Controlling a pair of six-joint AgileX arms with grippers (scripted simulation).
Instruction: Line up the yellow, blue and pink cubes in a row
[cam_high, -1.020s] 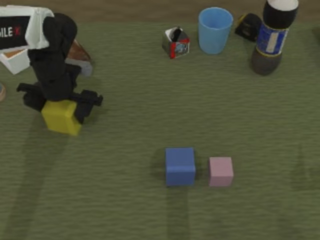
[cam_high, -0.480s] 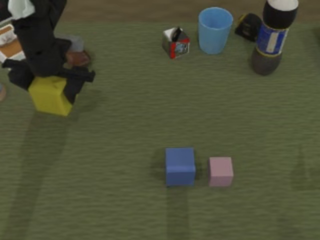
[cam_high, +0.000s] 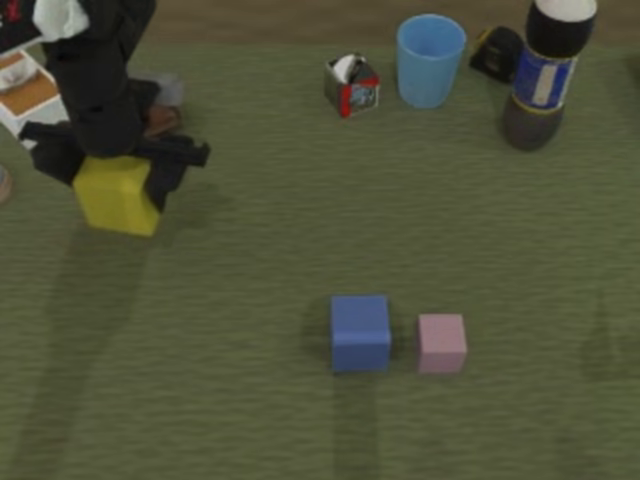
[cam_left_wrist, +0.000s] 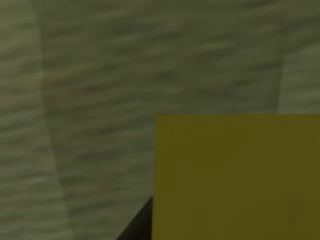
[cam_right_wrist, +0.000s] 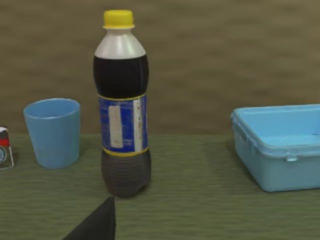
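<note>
A: The left gripper (cam_high: 118, 165) sits in the upper left of the top view, fingers closed on the yellow cube (cam_high: 117, 194), apparently lifted off the mat.

B: And the rest?

A: Blue cube (cam_high: 360, 332) and pink cube (cam_high: 441, 342) sit side by side, lower centre. This looks like the carry step; next, set yellow down just left of blue, in line.

B: The right arm isn't visible from above.
</note>
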